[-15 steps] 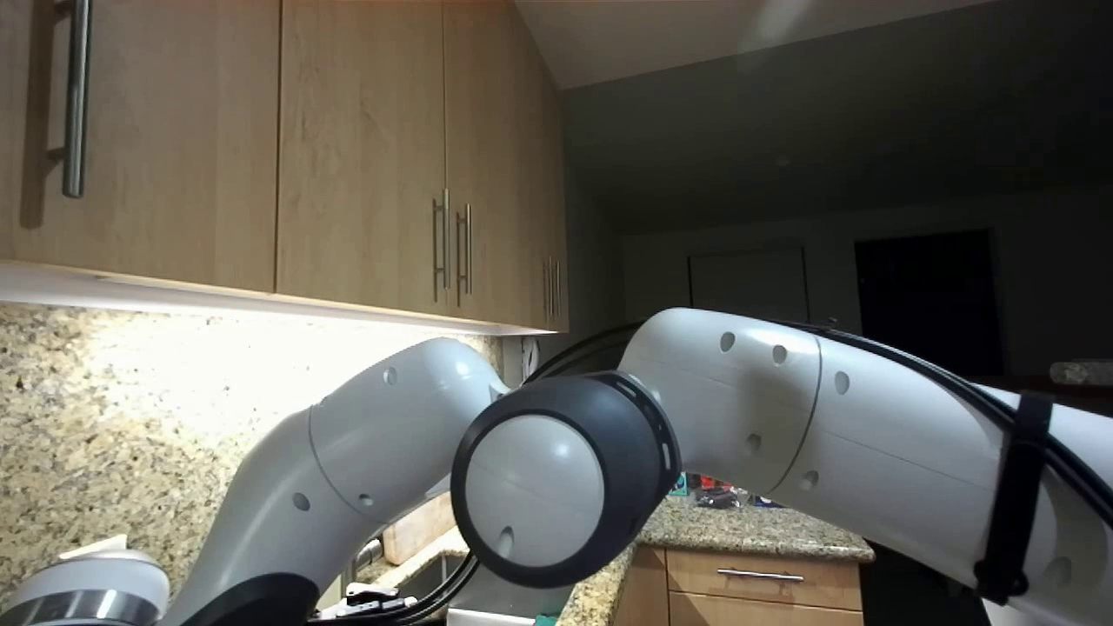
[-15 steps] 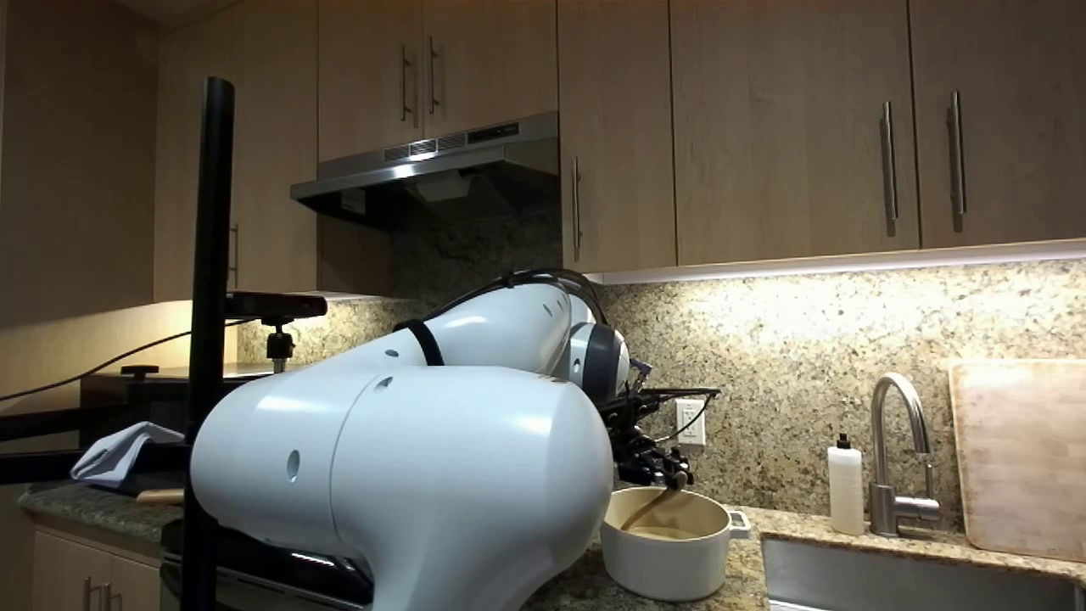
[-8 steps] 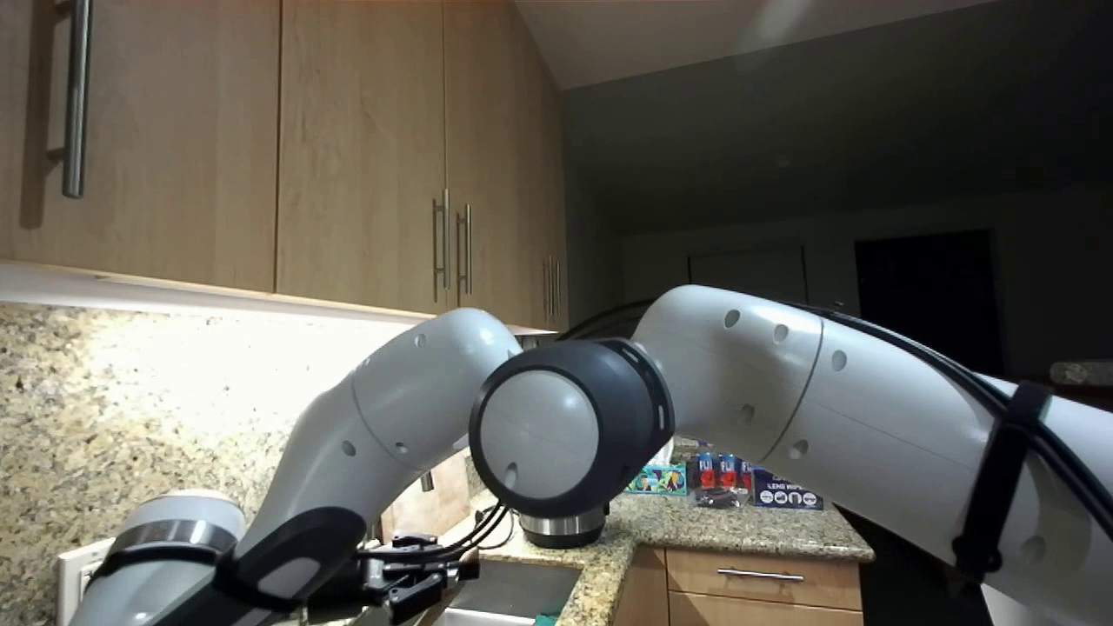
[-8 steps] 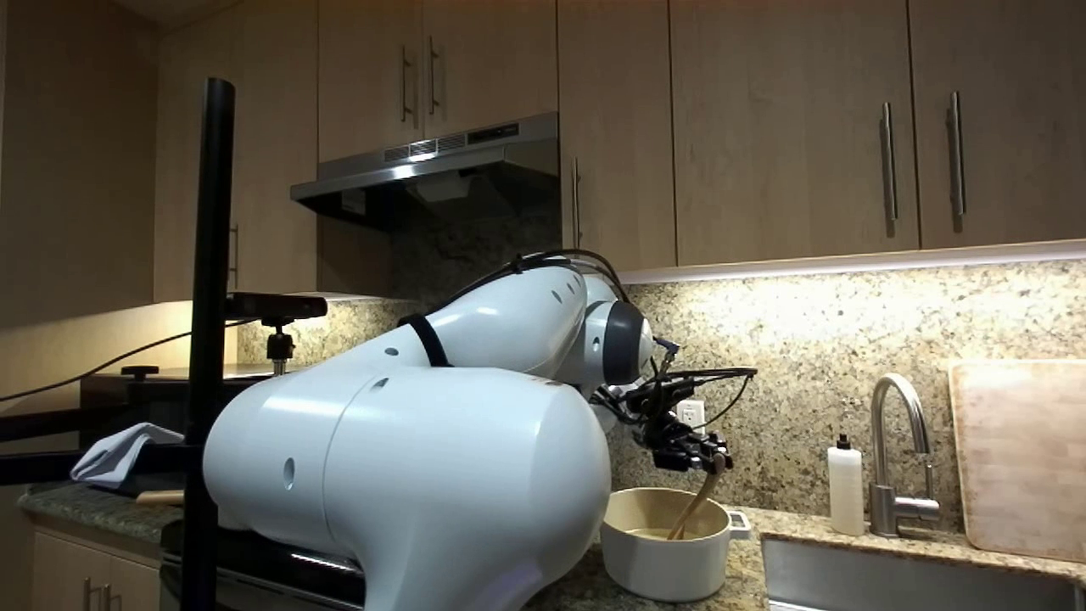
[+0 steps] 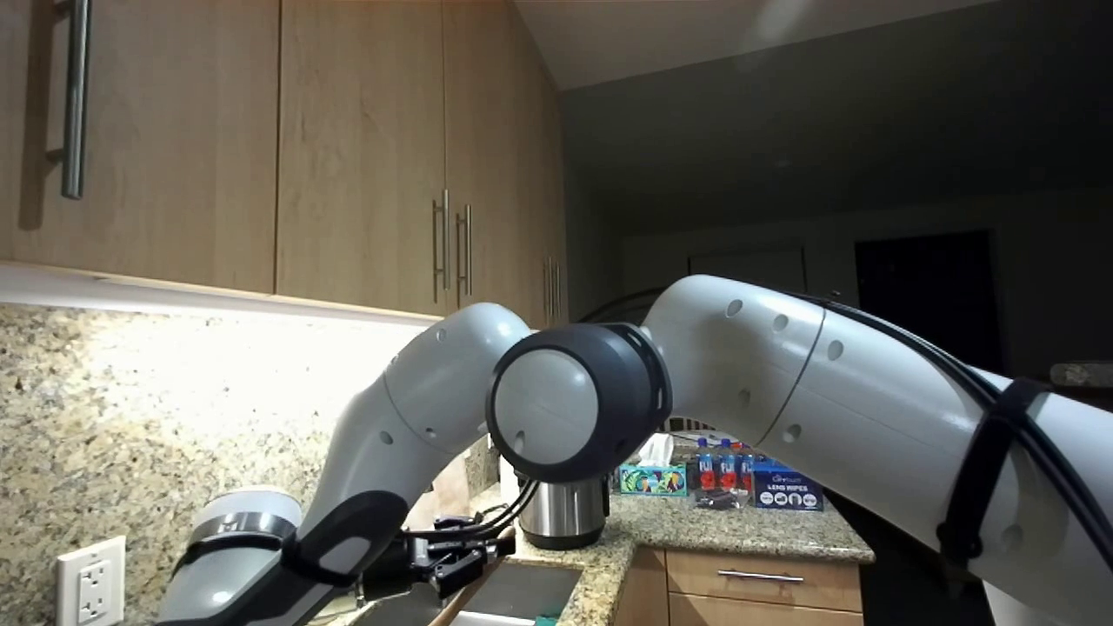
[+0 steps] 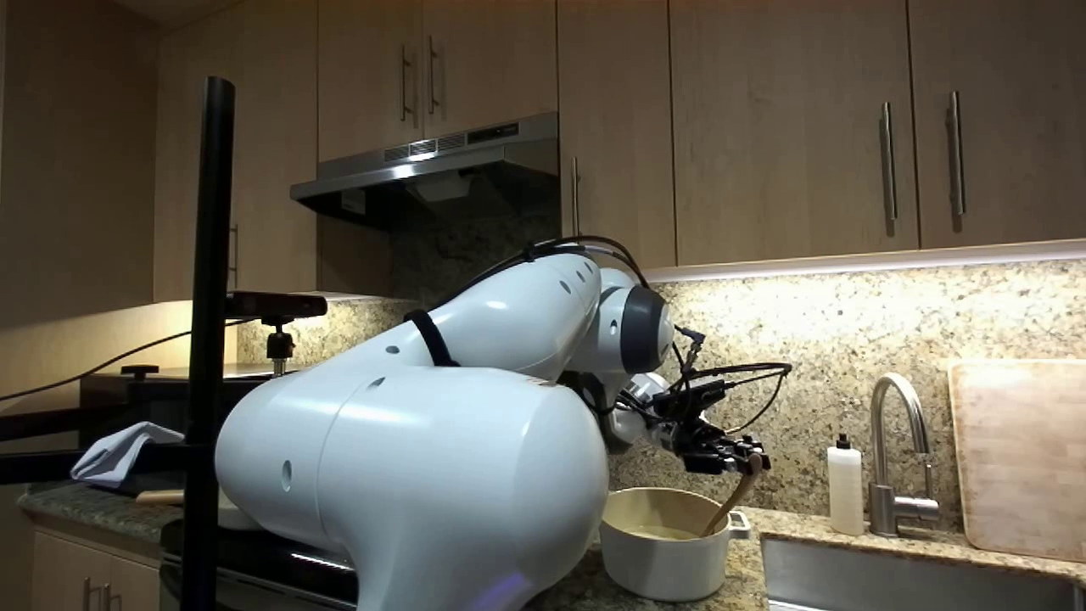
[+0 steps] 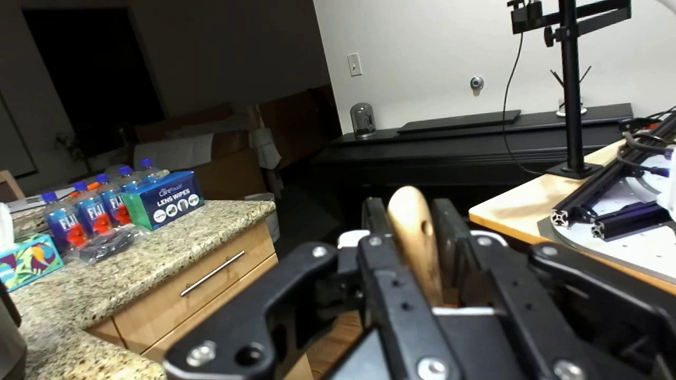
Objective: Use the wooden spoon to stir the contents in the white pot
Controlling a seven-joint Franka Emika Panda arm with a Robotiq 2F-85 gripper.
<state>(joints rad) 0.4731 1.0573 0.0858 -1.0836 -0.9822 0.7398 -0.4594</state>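
my black two-fingered gripper [image 7: 410, 204] has its jaws closed on the handle of the slim brown wooden spoon [image 6: 733, 504], which slants down into the squat off-white cylindrical pot [image 6: 666, 567] near the sink-side edge of the speckled granite countertop [image 6: 747, 575]. were i to push the spoon hard toward the steel sink [image 6: 916, 584], it could, i judge, lever on the rim and drag the pot over that edge, or twist in my grip. beyond, by the back edge, the white black-capped bottle [image 6: 846, 492] and curved steel faucet [image 6: 883, 507] could obstruct a wide swing.
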